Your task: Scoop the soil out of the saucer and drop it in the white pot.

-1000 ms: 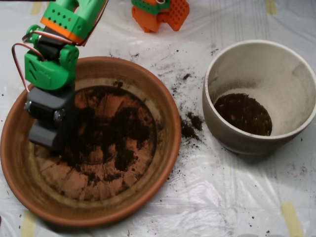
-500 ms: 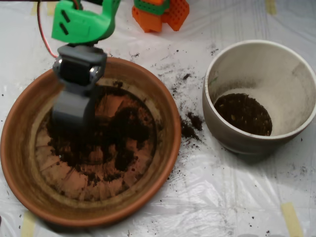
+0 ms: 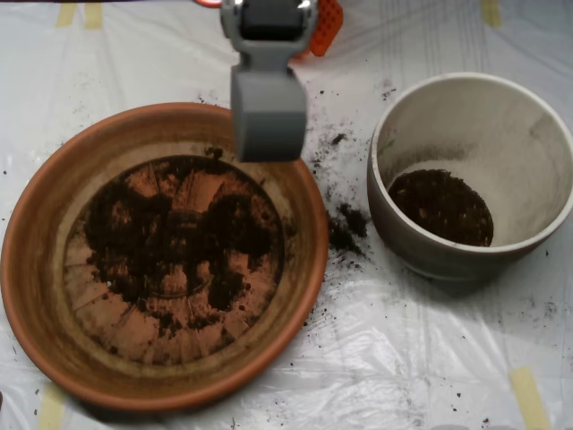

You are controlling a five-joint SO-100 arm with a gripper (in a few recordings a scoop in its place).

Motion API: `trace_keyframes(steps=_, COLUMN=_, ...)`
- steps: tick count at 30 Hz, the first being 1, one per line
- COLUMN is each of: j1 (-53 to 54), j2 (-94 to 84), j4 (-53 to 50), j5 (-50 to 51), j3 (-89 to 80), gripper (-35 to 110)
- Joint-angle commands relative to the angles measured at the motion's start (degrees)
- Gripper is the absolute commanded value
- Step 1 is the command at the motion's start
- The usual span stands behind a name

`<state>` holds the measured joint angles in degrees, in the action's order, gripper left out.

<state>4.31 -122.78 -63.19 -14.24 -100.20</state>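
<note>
Scoop [image 3: 268,115]: above saucer [image 3: 36,269] rim, beside white pot [image 3: 537,116] (open or closed: cannot tell). Risk: soil [image 3: 179,237] spilling between vessels if it releases short.

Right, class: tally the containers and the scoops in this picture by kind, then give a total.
Saucer: 1
White pot: 1
Scoop: 1
Total: 3

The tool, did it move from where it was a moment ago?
Yes. The tool went up and to the right: it was low over the left side of the saucer, and now it sits over the saucer's top rim, nearer the pot.
</note>
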Motion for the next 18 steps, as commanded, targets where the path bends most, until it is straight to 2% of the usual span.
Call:
trace_keyframes(steps=1, j1=-6.2, j2=-0.4, j4=-4.7, j5=-0.6, j3=10.0, gripper=-1)
trace_keyframes(steps=9, j1=-20.3, j2=10.4, j4=-14.3, j5=-0.3, j3=20.5, gripper=-1)
trace_keyframes(steps=14, j1=-25.3, j2=21.4, j4=-22.9, j5=0.2, j3=31.2, gripper=1)
trace_keyframes(steps=17, j1=-26.2, j2=25.0, j4=-26.5, j5=-1.1, j3=34.5, gripper=36)
trace_keyframes(steps=18, j1=-26.0, j2=24.8, j4=-26.7, j5=-1.3, j3=34.1, gripper=44)
